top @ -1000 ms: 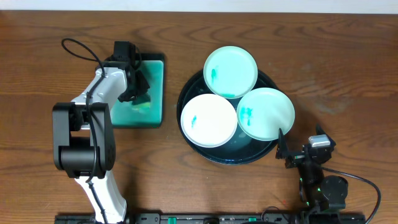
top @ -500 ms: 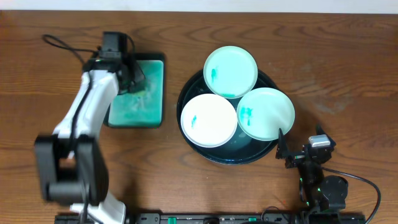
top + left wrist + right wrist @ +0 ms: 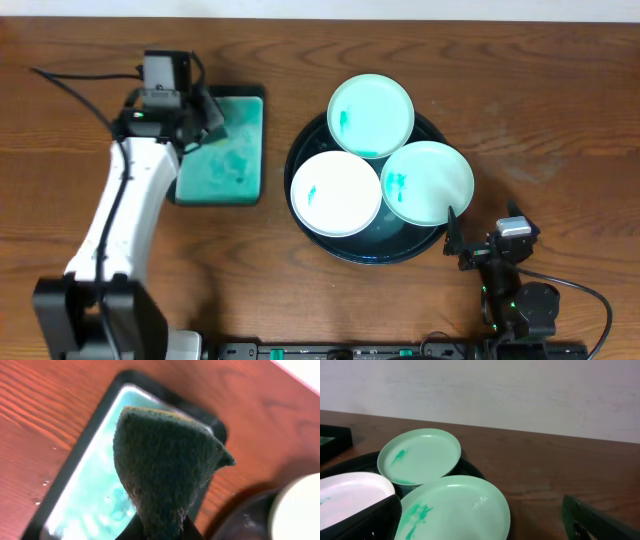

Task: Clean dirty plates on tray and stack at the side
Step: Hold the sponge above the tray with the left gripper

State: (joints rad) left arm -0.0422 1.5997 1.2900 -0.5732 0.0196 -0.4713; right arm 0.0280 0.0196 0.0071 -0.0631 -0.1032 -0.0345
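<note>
1. The left gripper (image 3: pixel 207 122) hangs over the rectangular teal tray with a dark rim (image 3: pixel 240 175), at the tray's 11 o'clock corner. Its jaws are clamped on a dark green sponge (image 3: pixel 165 460), which sticks out past the fingertips in the left wrist view.
2. The large round black tray (image 3: pixel 380 256) lies on the brown wooden table (image 3: pixel 560 90), at 3 o'clock from the teal tray and apart from it.
3. Three small round plates sit in the black tray, and their edges meet:
   - the 12 o'clock plate (image 3: pixel 371 115) overhangs the rim;
   - the 9 o'clock plate (image 3: pixel 335 193);
   - the 3 o'clock plate (image 3: pixel 427 181).
   Each plate bears a teal-green smear.
4. The right gripper (image 3: pixel 458 245) rests just outside the rim at 4 o'clock. Its fingers are spread apart and hold nothing.
</note>
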